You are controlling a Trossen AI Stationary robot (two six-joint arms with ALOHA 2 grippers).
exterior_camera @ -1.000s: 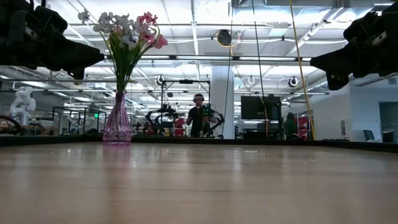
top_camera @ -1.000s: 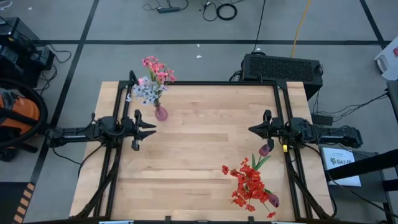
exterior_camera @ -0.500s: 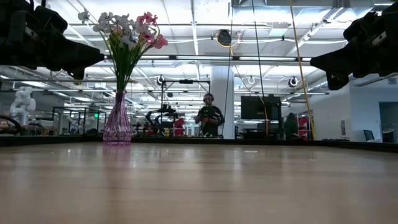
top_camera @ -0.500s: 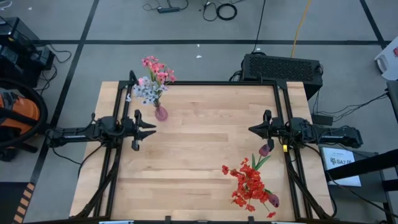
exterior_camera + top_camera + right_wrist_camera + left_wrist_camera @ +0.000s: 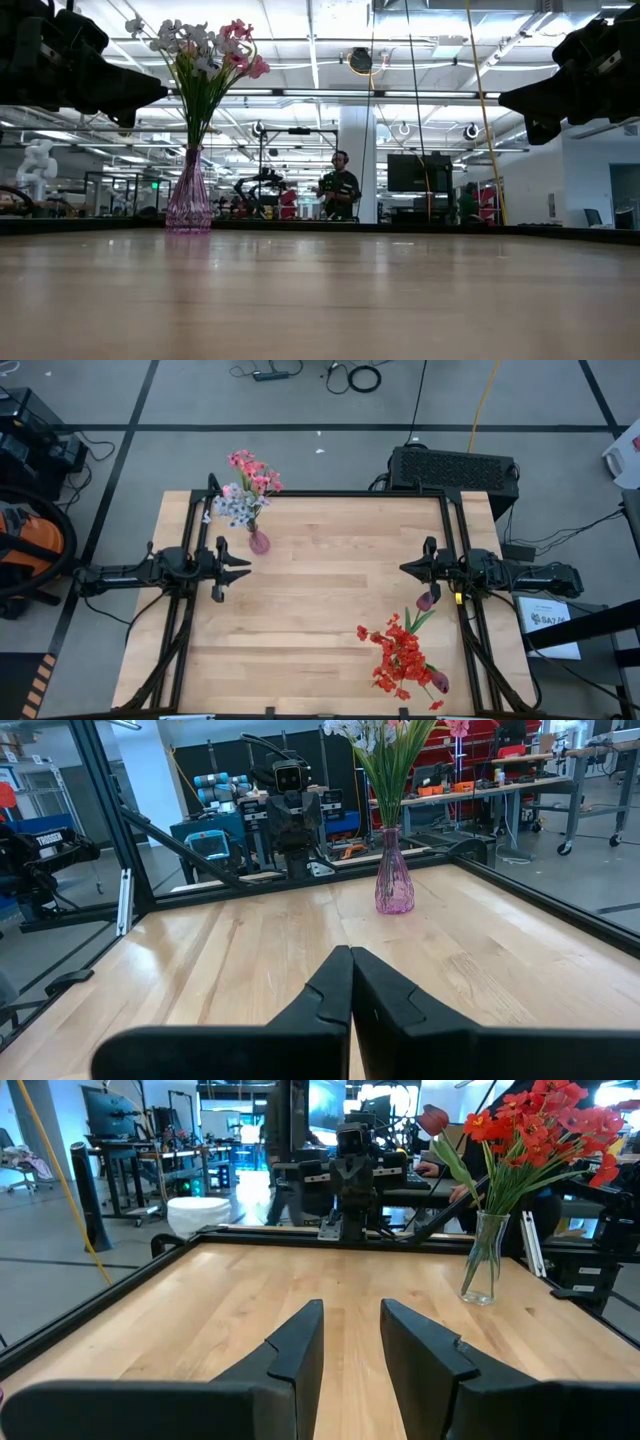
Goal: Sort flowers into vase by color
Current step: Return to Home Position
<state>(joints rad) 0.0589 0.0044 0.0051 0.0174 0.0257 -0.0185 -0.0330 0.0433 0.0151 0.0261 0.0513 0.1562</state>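
Facing across the desk's (image 5: 330, 600) open middle, the left gripper (image 5: 246, 567) lies level at the left edge, fingers parted; the right gripper (image 5: 403, 568) at the right edge, fingers together. The pink vase (image 5: 259, 541) with pink-white flowers (image 5: 245, 485) stands near the far-left corner, red flowers (image 5: 400, 655) near-right.

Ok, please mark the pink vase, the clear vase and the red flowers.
pink vase (image 5: 394, 890): right wrist view, its round body.
clear vase (image 5: 481, 1276): left wrist view, its glass wall.
red flowers (image 5: 401, 658): high view, cluster's middle.
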